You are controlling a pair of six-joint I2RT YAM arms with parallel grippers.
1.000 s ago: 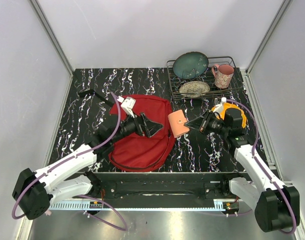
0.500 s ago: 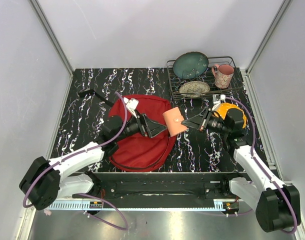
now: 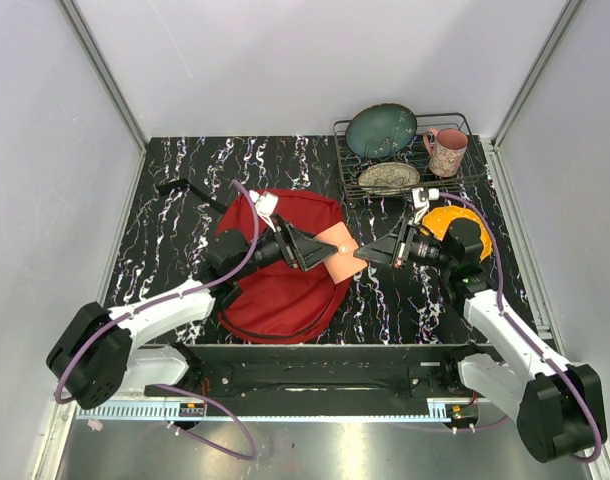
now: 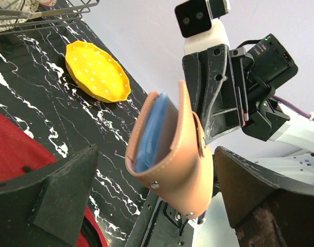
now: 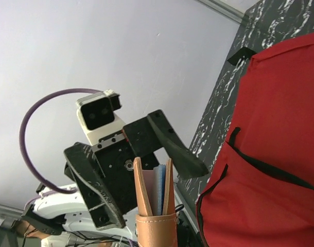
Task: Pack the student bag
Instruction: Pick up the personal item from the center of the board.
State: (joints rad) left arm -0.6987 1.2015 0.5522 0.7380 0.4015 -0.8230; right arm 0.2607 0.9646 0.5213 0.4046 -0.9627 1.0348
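Our right gripper (image 3: 365,252), pinching the tan pouch (image 3: 337,250), just swung it over to our left gripper (image 3: 313,250), spread wide. The red bag (image 3: 285,295) lies flat below, so probably a handover.

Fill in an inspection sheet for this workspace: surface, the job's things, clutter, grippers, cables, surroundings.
Surface: black, white-veined tabletop.
Job's things: student bag lies flat, left of centre; tan pouch is held off the table at its right edge, with something blue inside.
Clutter: wire rack at far right holds a teal bowl, patterned plate and pink mug; yellow dish nearer the arms.
Grippers: right gripper shut on the tan pouch; left gripper open, fingers either side of the pouch.
Cables: a purple cable loops along each arm.
Surroundings: plain white walls.
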